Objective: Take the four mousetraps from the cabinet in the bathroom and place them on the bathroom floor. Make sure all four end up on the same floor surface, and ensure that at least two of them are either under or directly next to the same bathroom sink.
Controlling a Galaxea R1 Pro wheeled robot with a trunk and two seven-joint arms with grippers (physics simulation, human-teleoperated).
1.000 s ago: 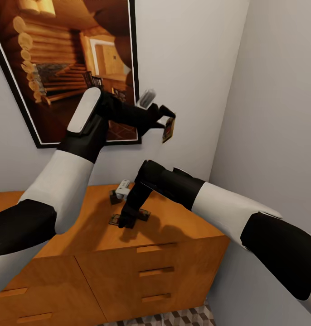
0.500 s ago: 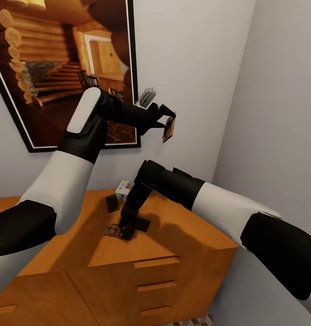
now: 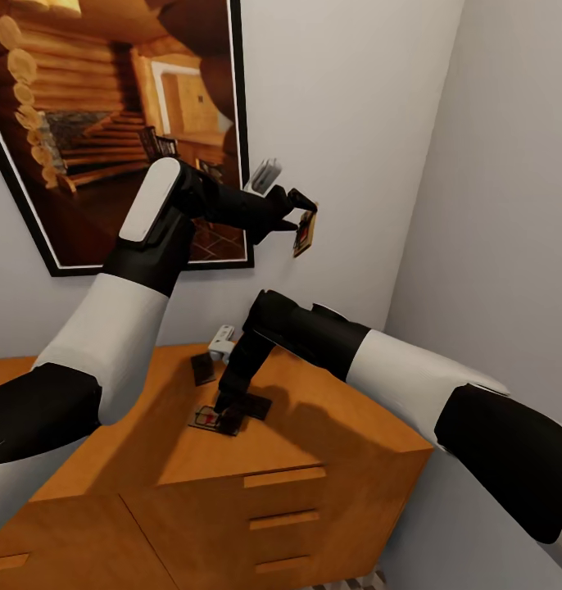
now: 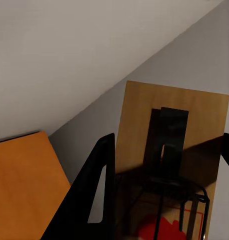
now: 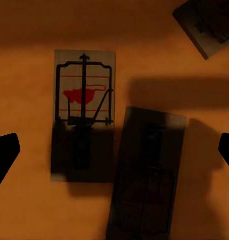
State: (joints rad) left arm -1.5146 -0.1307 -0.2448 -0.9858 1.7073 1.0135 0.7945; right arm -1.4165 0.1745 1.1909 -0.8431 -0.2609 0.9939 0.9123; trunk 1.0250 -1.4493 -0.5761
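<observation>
- Orange wood makes the cabinet (image 3: 314,426), which stands in the corner of grey walls, under a framed picture (image 3: 109,123).
- Left arm is raised high in front of the wall; its gripper (image 3: 301,215) is closed on one trap (image 3: 305,233), holding it in the air, tilted on its edge.
- In the left wrist view this held trap (image 4: 169,170) is a pale wood board with a black wire frame and a red mark, between the two black fingers (image 4: 92,200).
- Right arm bends down over the cabinet top; its gripper (image 3: 228,403) hangs just above two traps, fingers spread wide, gripping nothing.
- Right wrist view: a lit trap (image 5: 85,120) with red print lies beside a shaded trap (image 5: 147,175), their edges close together or touching.
- Third trap (image 5: 207,22) lies apart from them, on the same top, dark in shadow.
</observation>
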